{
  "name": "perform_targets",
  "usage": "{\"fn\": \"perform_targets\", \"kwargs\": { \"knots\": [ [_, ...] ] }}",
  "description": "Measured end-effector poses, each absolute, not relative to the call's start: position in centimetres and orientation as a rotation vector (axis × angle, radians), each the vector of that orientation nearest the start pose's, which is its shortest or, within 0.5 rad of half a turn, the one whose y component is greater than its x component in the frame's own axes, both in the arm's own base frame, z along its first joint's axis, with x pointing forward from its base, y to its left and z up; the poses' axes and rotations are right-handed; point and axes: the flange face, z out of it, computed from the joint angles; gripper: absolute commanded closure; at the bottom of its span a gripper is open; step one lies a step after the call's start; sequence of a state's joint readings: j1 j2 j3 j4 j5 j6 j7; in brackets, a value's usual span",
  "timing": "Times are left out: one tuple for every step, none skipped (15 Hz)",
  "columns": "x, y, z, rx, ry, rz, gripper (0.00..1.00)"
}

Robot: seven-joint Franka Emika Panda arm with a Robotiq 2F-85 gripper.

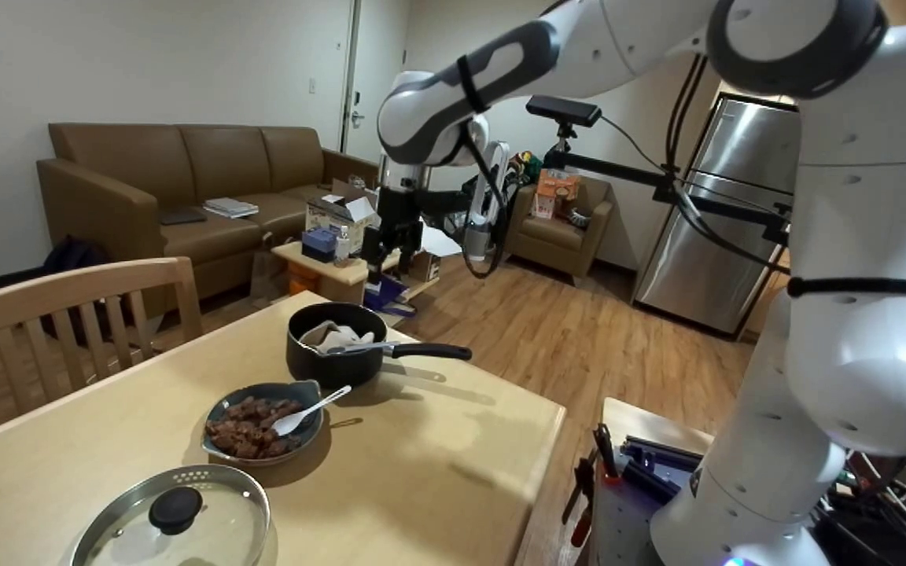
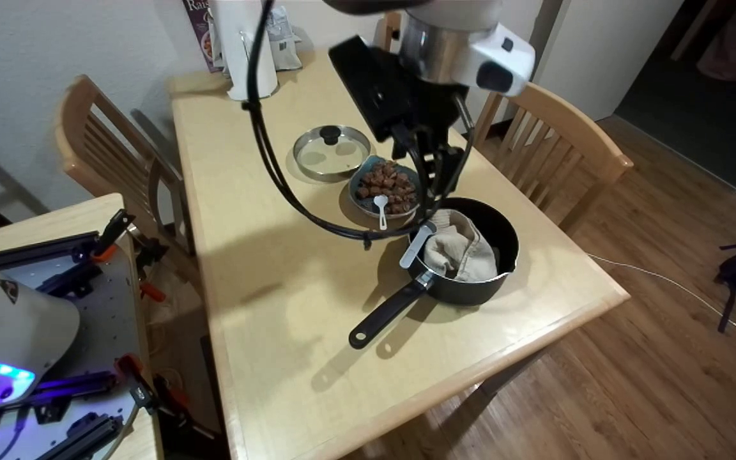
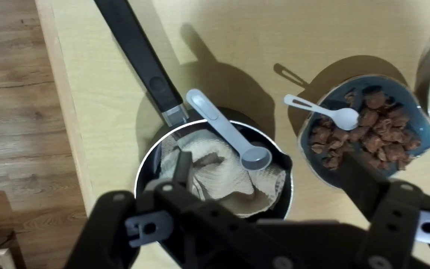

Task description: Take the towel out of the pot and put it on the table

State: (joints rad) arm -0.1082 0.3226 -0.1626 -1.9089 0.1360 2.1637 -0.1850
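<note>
A crumpled beige cloth towel (image 3: pixel 224 181) lies inside a round black saucepan (image 2: pixel 470 294), which stands upright on a pale wooden surface (image 1: pixel 437 495). In an exterior view the towel (image 2: pixel 460 249) sits toward the near left of the pan, with the dark inside showing at the far right. In an exterior view the pan's long black handle (image 1: pixel 431 350) points right, over the surface. A grey plastic measuring spoon (image 3: pixel 220 126) reaches across the rim beside the handle, its scoop above the cloth and its stem sticking out past the edge; whether the scoop presses on the towel I cannot tell.

Over this hangs the black two-fingered claw (image 3: pixel 265 158), in the air and apart from the pan and the towel. Its fingers (image 3: pixel 183 168) are spread wide: in the wrist view the left one shows over the saucepan, the right one over a shallow blue-grey bowl (image 3: pixel 426 130).

The bowl stands just beside the saucepan and holds brown chunks (image 3: pixel 390 140); a small white plastic spoon (image 1: pixel 296 420) rests in them, its stem jutting over the rim. In an exterior view a round glass lid (image 1: pixel 178 523) with a steel rim and black knob lies to the near left of the bowl, knob up. A light wooden slatted chair (image 1: pixel 68 285) stands at the left side of the surface, with a brown sofa (image 1: pixel 225 169) farther behind it and a tall steel refrigerator (image 1: pixel 681 267) at the far right.
</note>
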Motion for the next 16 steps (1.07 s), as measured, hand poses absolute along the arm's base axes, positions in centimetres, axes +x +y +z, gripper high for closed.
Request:
{"fn": "perform_targets", "kwargs": {
  "knots": [
    [60.3, -16.0, 30.7, -3.075, 0.231, 0.099, 0.0],
    [61.0, -16.4, 29.2, -3.084, 0.227, 0.123, 0.0],
    [61.5, -16.6, 28.4, -3.09, 0.225, 0.135, 0.0],
    [61.9, -16.8, 28.1, -3.093, 0.224, 0.135, 0.0],
    [62.1, -16.8, 28.1, -3.094, 0.222, 0.131, 0.0],
    [62.1, -16.8, 28.2, -3.093, 0.221, 0.128, 0.0],
    [62.3, -16.6, 28.2, -3.095, 0.218, 0.113, 0.0],
    [62.6, -16.4, 28.2, -3.098, 0.208, 0.082, 0.0],
    [63.0, -16.1, 28.0, -3.1, 0.193, 0.051, 0.0],
    [63.4, -15.8, 27.6, -3.102, 0.179, 0.026, 0.0],
    [63.9, -15.5, 27.0, -3.11, 0.16, -0.003, 0.0],
    [64.3, -15.5, 26.2, -3.12, 0.14, -0.019, 0.0],
    [64.6, -15.5, 25.3, -3.121, 0.132, -0.014, 0.0],
    [65.0, -15.6, 24.2, -3.122, 0.13, -0.004, 0.0],
    [65.3, -15.9, 23.2, -3.125, 0.131, 0.004, 0.0],
    [65.6, -16.3, 22.3, -3.131, 0.129, 0.014, 0.0]
  ]
}}
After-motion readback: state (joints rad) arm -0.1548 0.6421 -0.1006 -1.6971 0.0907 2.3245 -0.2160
